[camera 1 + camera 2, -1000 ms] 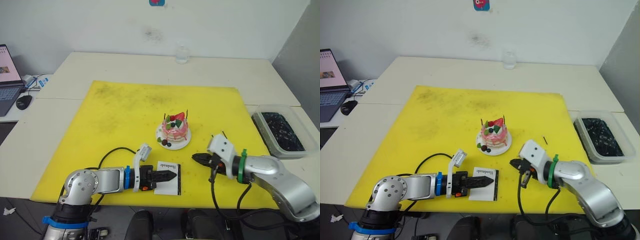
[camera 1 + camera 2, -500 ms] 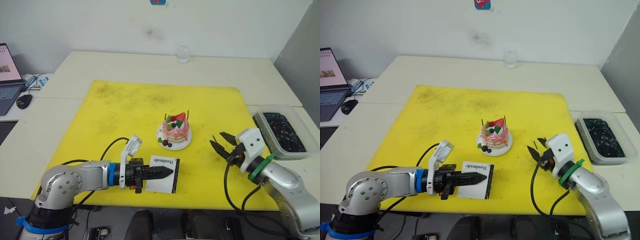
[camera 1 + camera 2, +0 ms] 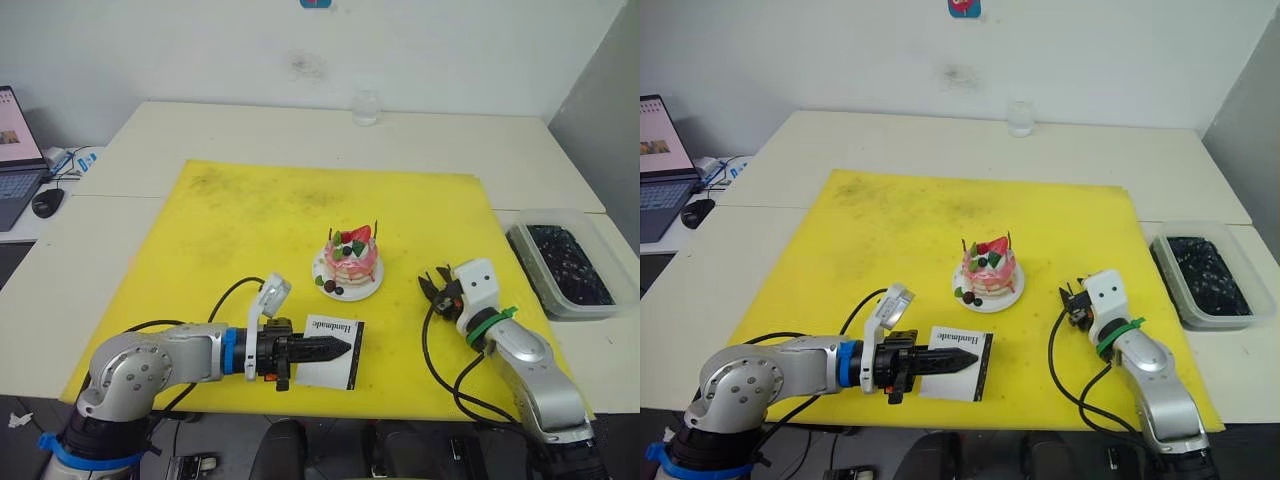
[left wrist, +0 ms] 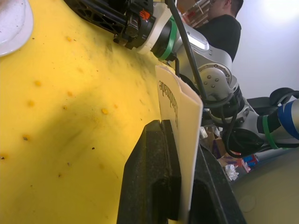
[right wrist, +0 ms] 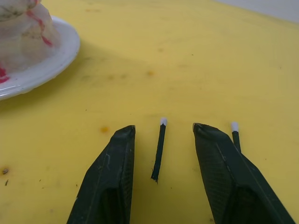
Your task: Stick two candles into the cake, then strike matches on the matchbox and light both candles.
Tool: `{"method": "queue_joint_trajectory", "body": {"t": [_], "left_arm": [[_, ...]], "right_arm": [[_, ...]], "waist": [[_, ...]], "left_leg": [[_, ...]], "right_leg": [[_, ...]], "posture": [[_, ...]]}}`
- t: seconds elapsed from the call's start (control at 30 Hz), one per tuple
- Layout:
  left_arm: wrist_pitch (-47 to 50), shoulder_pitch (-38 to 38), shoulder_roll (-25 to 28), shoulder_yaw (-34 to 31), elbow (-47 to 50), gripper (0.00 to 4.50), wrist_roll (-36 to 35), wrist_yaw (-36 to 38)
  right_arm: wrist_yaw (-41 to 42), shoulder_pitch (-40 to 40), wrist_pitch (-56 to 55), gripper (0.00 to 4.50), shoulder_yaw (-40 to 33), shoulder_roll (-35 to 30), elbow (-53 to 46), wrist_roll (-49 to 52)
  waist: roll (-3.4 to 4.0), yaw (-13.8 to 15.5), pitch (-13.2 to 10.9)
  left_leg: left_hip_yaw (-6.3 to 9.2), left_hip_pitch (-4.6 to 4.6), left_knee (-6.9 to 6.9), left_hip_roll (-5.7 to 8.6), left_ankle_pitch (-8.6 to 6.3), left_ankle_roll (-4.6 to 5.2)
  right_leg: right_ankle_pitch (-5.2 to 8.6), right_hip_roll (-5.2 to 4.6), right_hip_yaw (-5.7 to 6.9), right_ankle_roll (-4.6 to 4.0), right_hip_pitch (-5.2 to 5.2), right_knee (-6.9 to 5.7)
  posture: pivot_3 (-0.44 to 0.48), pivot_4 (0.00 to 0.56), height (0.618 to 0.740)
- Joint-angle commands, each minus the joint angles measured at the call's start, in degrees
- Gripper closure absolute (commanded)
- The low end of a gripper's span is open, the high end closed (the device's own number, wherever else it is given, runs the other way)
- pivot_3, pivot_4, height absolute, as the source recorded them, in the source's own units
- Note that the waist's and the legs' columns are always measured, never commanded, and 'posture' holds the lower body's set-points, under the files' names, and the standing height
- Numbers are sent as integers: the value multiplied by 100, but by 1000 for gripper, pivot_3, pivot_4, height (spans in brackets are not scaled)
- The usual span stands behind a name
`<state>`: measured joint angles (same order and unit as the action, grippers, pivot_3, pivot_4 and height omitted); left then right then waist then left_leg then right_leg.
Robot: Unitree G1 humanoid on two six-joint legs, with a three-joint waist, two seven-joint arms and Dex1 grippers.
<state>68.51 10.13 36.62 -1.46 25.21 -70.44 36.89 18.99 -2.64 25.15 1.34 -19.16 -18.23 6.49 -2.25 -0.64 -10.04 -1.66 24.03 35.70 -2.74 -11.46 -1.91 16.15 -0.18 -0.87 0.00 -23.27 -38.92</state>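
The pink cake stands on its white plate in the middle of the yellow mat. Two thin candles stick up from its top. At the mat's front edge my left gripper is shut on the white matchbox, gripping it by its edge. Right of the plate, my right gripper is open and low over the mat. One dark match lies between its fingers, untouched. A second match lies just outside one finger.
A clear tub of dark bits stands off the mat at the right. A glass is at the back of the table, with a laptop and mouse far left. A person is on the near side, by my right arm's base.
My right gripper has swung from near the matchbox out to the right, then settled open over the matches beside the plate. The left gripper still holds the matchbox and has risen a little.
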Motion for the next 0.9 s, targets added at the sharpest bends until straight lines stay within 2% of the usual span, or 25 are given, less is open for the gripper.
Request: {"method": "queue_joint_trajectory", "body": {"t": [0.03, 0.4, 0.7, 0.8, 0.9], "left_arm": [[-90, -40, -3, 14, 202, 4500, -20, 46], [-167, 13, -105, 155, 34, 4500, 202, 110], [-176, -10, -155, 154, 25, 4500, 303, 149], [-175, -19, -175, 163, 31, 4500, 323, 146], [-166, -15, -201, 171, 23, 4500, 346, 148]], "right_arm": [[-125, -73, 38, 2486, -104, 117, -7, 45], [-274, -169, 1001, 2486, -153, 280, -134, 237], [-369, -40, 1187, 2486, -180, 441, -304, 264], [-385, 13, 1246, 3044, -166, 493, -330, 269], [-424, 15, 1315, 4085, -171, 553, -331, 288]], "waist": [[0, 0, 0], [-1, -1, 1], [-1, -2, 1], [-1, -2, 2], [-2, -2, 2]], "left_leg": [[0, -1, 0, 0, 0, 0], [-1, -7, 3, 0, 0, 1], [0, -7, 3, 0, 0, 1], [0, -7, 3, 0, 0, 1], [0, -7, 2, 0, 0, 1]], "right_leg": [[0, 0, 0, 0, 0, -1], [-5, 0, -3, 7, 6, -3], [-5, 0, -1, 7, 7, -3], [-4, 0, -1, 6, 7, -3], [-4, 0, -1, 6, 7, -3]], "posture": [[0, 150, 740], [0, 150, 740], [0, 150, 740], [0, 150, 740], [0, 150, 740]]}}
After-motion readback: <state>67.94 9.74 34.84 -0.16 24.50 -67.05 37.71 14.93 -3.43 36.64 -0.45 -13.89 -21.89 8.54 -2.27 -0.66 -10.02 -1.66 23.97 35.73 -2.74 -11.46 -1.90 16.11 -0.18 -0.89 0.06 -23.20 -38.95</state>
